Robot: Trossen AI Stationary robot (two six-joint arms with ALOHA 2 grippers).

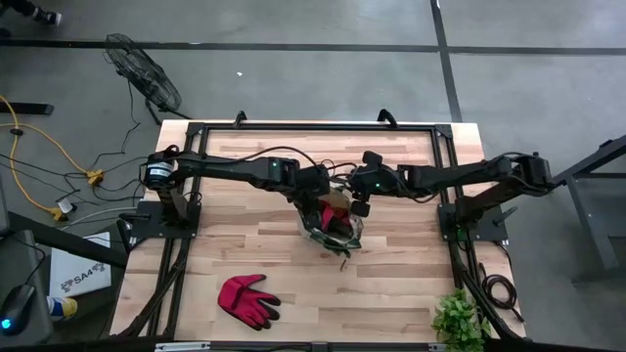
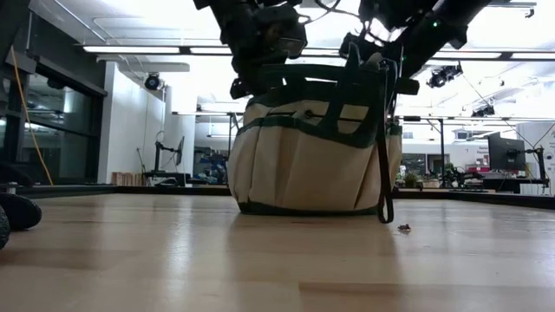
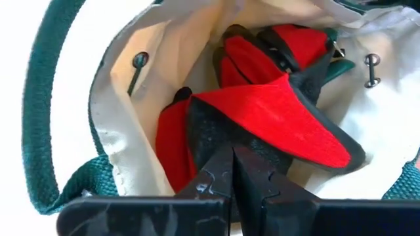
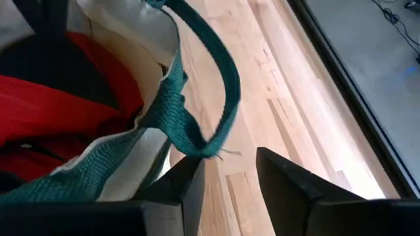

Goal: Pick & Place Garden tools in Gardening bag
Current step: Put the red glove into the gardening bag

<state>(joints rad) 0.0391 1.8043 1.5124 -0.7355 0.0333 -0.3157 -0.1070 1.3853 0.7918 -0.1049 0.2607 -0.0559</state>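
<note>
The beige gardening bag with its dark green rim stands upright on its base in the middle of the table; it also shows in the low view. My left gripper reaches down into the bag's mouth, shut on nothing, above the black-and-red glove. My right gripper is open beside the bag's rim, outside the bag, with bare table between its fingers. A red glove lies flat on the table near the front edge. The other tools are hidden. My left gripper's two fingers are shut together, empty, over the glove's black part, coming from above and pointing down into the bag. The glove lies crumpled inside the bag, its red side bulging up just past the fingertips. My right gripper: one finger stands close against the bag's outer wall; I cannot tell whether it touches.
One green loop handle hangs outside the rim by my right gripper. A leafy plant stands at the table's front right corner. Bare wood lies around the bag. A black frame runs along the table's far edge.
</note>
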